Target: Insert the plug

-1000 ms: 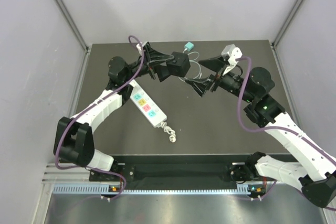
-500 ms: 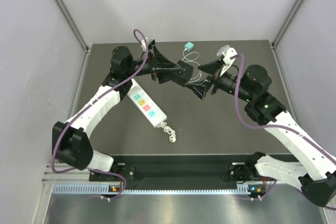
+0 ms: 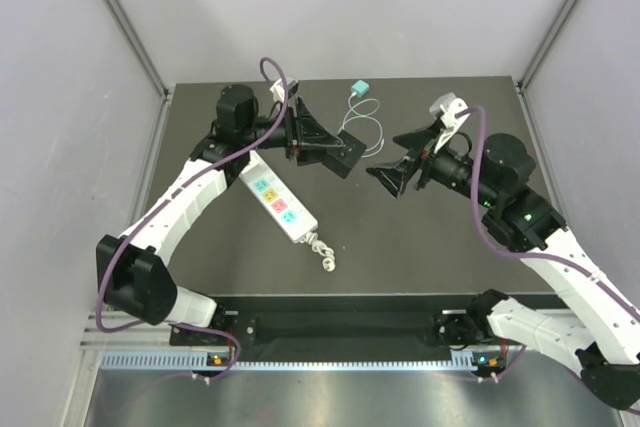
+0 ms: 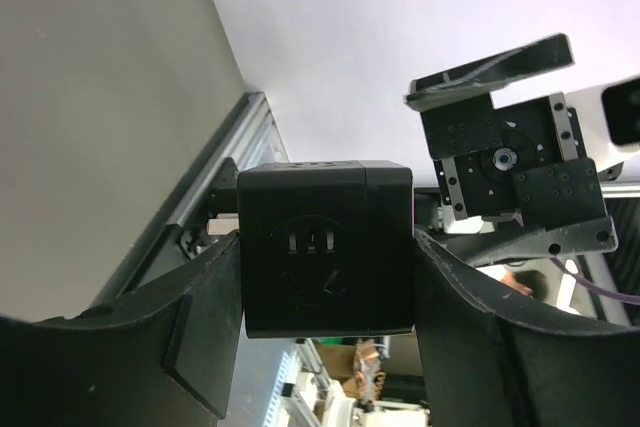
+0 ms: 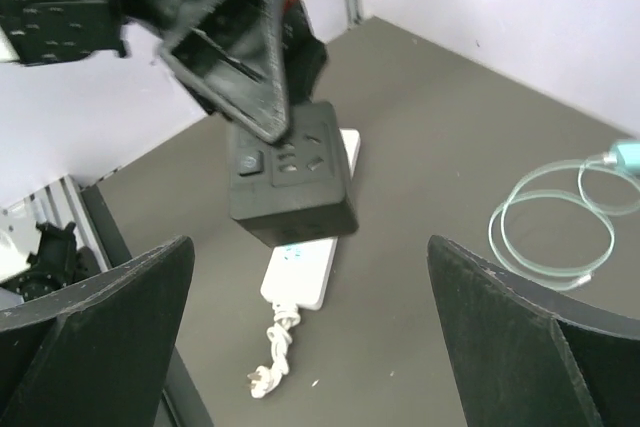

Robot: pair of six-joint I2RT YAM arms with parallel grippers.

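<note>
The dark table (image 3: pixel 430 237) filled the floor of the booth, walled by pale panels on the left, right and far sides. Two arms reached in from its near edge. Most of the right half lay bare, with room to move.

One white power strip (image 3: pixel 275 202) lay flat left of centre. Its long axis ran diagonally, from far-left to near-right, with a row of coloured socket panels facing up. Its coiled cord (image 3: pixel 322 250) trailed off the near end, well inside the table edge.

The left gripper (image 3: pixel 340 155) was clamped on one black socket cube (image 3: pixel 340 152), a finger pressed against each of two opposite sides. The cube hung tilted in the air above the table, just right of the strip's far end and not touching it. From the left wrist, one socket face (image 4: pixel 325 252) looked straight back along the fingers. From the right wrist, another face, with a switch and slots (image 5: pixel 290 182), looked towards the right arm.

The right gripper (image 3: pixel 388 155) hovered level with the cube and apart from it, its jaws spread wide with nothing between them.

One thin looped cable (image 3: pixel 365 132) lay on the table beyond the two grippers, ending in one small teal plug (image 3: pixel 360 87) near the far edge.
</note>
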